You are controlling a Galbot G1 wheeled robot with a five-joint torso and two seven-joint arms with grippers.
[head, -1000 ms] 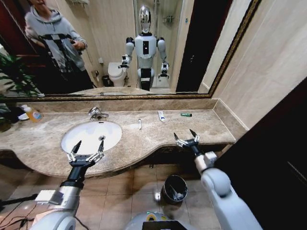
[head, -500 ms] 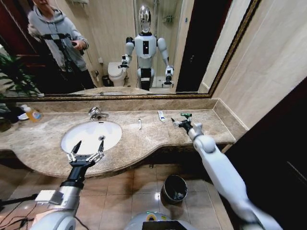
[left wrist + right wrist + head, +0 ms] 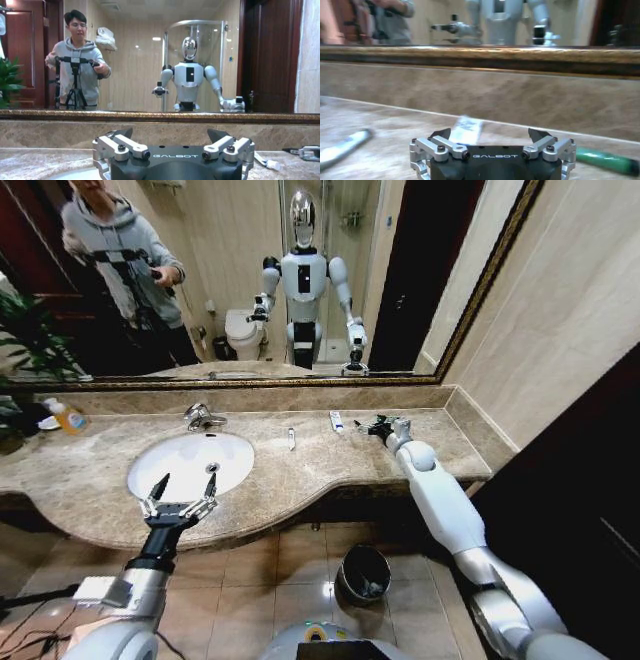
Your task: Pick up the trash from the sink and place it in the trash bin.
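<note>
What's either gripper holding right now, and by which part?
Nothing is held. The right gripper is open, low over the countertop by the small green tube, not closed on it. The left gripper is open over the sink, empty.

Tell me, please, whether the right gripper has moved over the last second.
Yes. The right gripper went from the countertop's front edge toward the mirror wall, and is now open at the back beside the green tube. The left gripper hovers at the sink.

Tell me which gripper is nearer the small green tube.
Right. The right gripper hovers open at the green tube by the back wall; the left gripper is open over the sink's front rim, far off.
</note>
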